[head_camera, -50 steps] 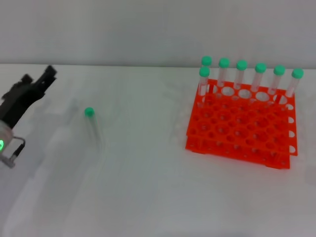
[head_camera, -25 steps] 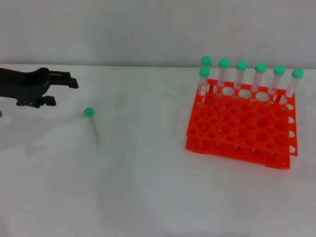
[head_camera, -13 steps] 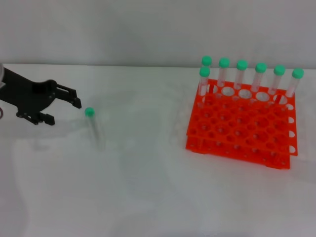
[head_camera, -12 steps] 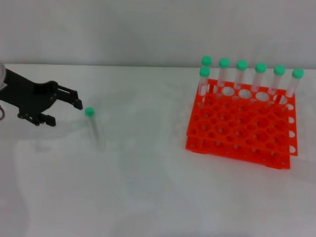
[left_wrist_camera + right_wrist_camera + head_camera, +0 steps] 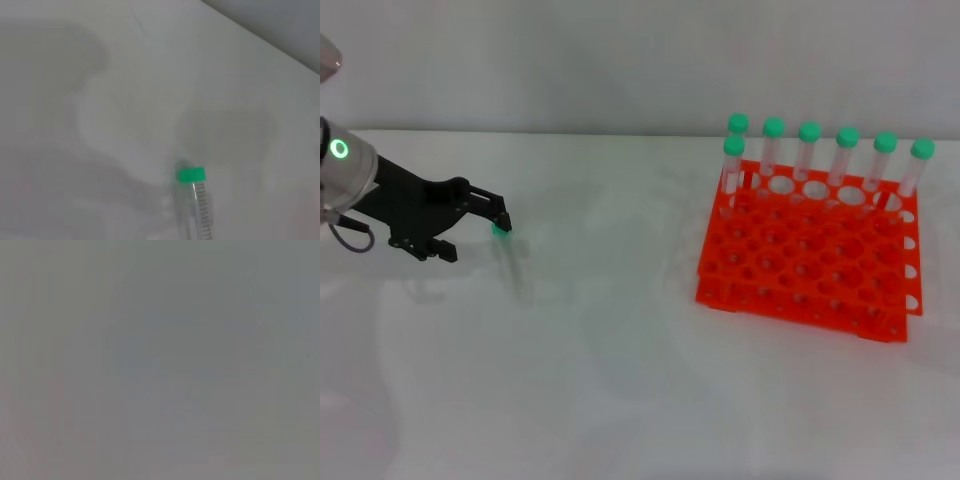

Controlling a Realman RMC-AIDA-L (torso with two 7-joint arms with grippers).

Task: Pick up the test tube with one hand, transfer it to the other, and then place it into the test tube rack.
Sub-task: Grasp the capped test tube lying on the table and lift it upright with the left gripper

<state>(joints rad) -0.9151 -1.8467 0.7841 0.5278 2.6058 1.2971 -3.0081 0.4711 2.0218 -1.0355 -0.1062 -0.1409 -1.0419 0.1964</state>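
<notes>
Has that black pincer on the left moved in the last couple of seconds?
Yes. The left pincer has swung in across the table toward the orange rack, which has not shifted, and now hovers near the green cap of the lying test tube.

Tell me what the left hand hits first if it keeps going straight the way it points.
Most likely the green cap of the test tube lying on the table: the left hand points right at it, fingers open and almost on it. Depth is hard to judge from above.
</notes>
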